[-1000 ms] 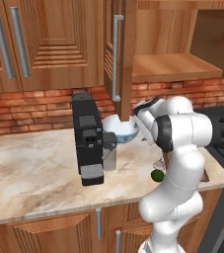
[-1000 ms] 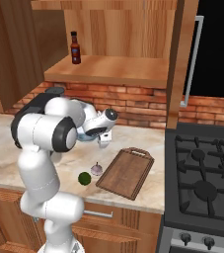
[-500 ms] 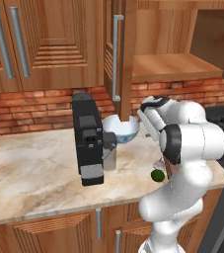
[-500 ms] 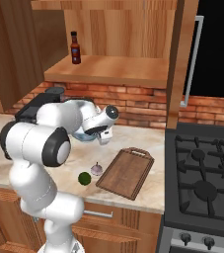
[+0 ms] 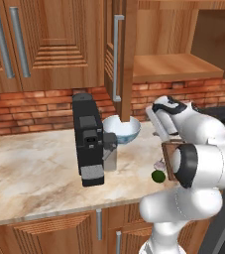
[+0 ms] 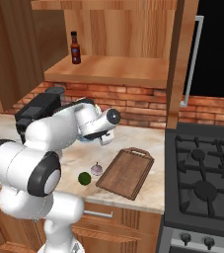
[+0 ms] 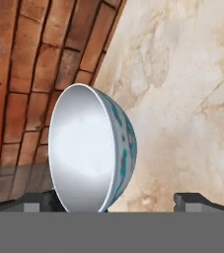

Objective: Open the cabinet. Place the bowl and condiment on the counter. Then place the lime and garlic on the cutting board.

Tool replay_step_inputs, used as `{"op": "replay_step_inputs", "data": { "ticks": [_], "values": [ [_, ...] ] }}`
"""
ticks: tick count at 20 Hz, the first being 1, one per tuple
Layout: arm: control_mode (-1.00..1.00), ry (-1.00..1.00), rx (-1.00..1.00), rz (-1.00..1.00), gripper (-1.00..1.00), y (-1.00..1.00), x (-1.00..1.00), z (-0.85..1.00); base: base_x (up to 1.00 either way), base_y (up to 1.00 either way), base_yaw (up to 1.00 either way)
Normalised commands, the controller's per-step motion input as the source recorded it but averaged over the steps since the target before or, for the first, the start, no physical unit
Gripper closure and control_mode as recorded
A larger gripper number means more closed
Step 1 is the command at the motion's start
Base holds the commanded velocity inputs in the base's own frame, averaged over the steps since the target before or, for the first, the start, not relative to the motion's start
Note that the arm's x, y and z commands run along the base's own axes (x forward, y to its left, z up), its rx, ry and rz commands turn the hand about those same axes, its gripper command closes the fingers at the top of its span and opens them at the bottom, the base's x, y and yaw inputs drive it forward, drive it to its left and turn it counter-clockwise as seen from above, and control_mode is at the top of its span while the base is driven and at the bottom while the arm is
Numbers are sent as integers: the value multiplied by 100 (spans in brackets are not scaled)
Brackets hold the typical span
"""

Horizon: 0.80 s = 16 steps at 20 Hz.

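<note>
Bowl down on the desk, condiment up on the shelf

We see the bowl (image 5: 121,130) resting on the desk (image 5: 39,163) just beside the coffee machine (image 5: 88,139), with our gripper (image 7: 111,200) to the right of it, its fingers spread wide and holding nothing. The condiment bottle (image 6: 75,48) stands upright on the open cabinet shelf (image 6: 113,69), well above and beyond the coffee machine, so we judge our next reach goes upward. The lime (image 6: 85,178) and garlic (image 6: 97,169) lie close together beside the cutting board (image 6: 127,172), not on it.
</note>
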Motion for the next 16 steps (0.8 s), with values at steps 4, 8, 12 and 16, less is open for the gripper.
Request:
{"op": "replay_step_inputs", "data": {
  "ticks": [4,8,12,16],
  "values": [
    [-100,-13,-1,0,-100,-9,-51,34,0,0,0],
    [-100,-13,-5,0,-100,-7,-55,36,0,0,0],
    [-100,-11,-5,0,-100,-3,-56,33,0,0,0],
    [-100,-2,2,0,-100,-3,-60,36,0,0,0]
  ]
}}
